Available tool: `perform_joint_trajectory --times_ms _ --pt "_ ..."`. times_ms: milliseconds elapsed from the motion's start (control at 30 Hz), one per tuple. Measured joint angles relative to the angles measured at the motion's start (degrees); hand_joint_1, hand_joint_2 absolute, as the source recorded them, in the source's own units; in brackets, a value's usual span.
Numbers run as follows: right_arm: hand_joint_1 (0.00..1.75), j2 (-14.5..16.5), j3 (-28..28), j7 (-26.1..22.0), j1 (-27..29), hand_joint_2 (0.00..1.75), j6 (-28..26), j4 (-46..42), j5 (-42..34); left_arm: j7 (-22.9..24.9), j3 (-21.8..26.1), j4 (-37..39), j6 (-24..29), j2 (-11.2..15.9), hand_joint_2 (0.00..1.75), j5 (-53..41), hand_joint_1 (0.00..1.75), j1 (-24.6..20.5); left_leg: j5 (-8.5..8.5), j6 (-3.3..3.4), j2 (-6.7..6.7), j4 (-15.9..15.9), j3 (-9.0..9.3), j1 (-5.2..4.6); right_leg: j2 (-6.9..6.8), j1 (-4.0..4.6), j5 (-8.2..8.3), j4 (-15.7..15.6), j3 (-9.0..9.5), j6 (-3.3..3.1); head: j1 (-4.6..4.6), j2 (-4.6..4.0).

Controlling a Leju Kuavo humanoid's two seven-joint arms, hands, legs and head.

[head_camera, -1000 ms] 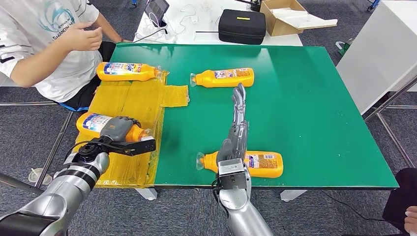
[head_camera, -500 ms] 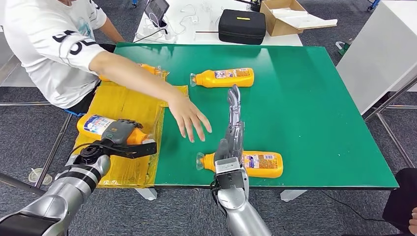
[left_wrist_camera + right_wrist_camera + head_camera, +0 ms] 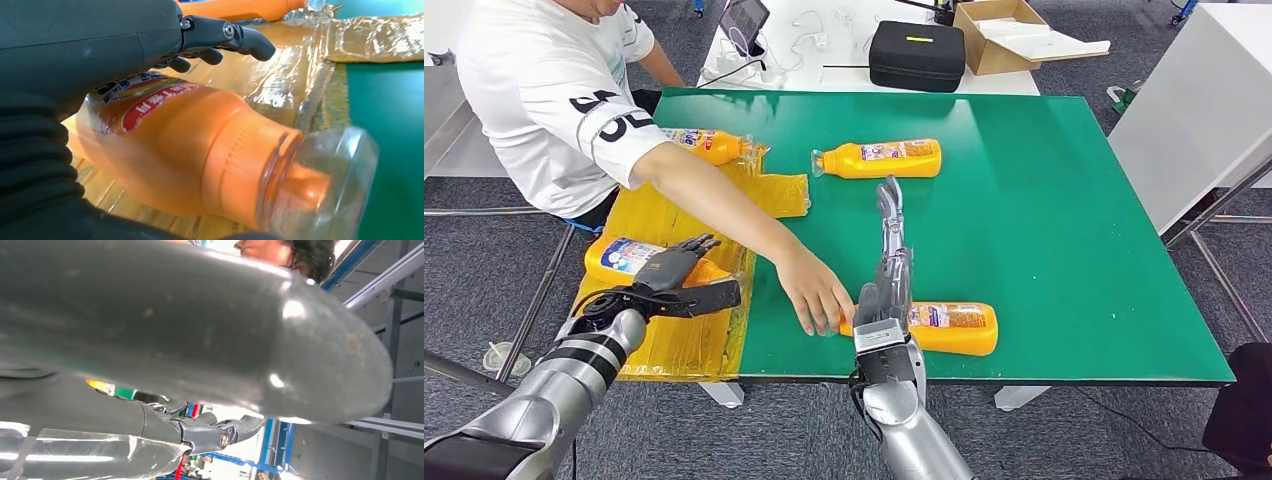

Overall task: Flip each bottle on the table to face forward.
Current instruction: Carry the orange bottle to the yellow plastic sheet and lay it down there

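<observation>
- Grey and dark, the robot's left hand (image 3: 674, 268) rests on top of an orange plastic bottle with a blue and white label (image 3: 624, 255); its fingers (image 3: 245, 40) are spread and stick out past the bottle instead of curling around it, so it is wide and holds nothing.
- That bottle lies on its side on a sheet of shiny yellow tape (image 3: 686, 215) at the left edge of the green surface (image 3: 1064, 220). Its clear cap (image 3: 320, 185) points toward the green part.
- Silver, the robot's right hand (image 3: 889, 260) stands on edge with its fingers straight and pointing away from the robot. It holds nothing.
- Well below it, a second orange plastic bottle (image 3: 949, 328) lies on its side near the front edge of the surface.
- A person's hand (image 3: 819, 297) touches the cap end of that bottle.
- A third orange bottle (image 3: 879, 158) lies farther back.
- A fourth orange bottle (image 3: 709, 146) lies at the far end of the tape, partly behind the person's arm.
</observation>
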Motion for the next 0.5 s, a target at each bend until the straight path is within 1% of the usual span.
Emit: perform_joint_trajectory --times_ms 133,267,400,500 --pt "0.0 0.1 0.0 0.0 -0.1 0.0 0.0 0.5 0.1 -1.9 1.1 -0.1 -1.9 0.2 0.0 2.9 0.0 -0.1 0.0 0.0 -0.03 0.0 0.06 0.0 -0.03 0.0 0.0 0.0 0.07 0.0 0.0 0.0" --pt "0.0 0.2 0.0 0.0 -0.2 0.0 0.0 1.0 0.1 -3.3 1.9 -0.1 -2.8 0.3 0.0 5.1 0.0 0.0 0.01 0.0 -0.03 0.0 0.09 0.0 -0.03 0.0 0.0 0.0 0.09 0.0 0.01 0.01" --pt "0.0 0.3 0.0 0.0 -0.4 0.0 -0.2 1.5 0.3 -5.3 3.7 -0.9 -2.2 0.3 0.0 9.0 0.0 0.9 0.01 0.0 -0.02 0.0 0.09 0.0 -0.02 0.0 0.0 0.0 0.08 0.0 0.01 0.0" --pt "0.0 0.4 0.0 0.0 -0.6 0.0 -0.3 1.8 0.3 -5.8 4.5 -1.5 -1.7 0.2 0.0 10.3 0.0 1.4 0.01 0.0 -0.02 0.0 0.09 0.0 -0.02 0.0 0.0 0.0 0.07 0.0 0.0 0.0"
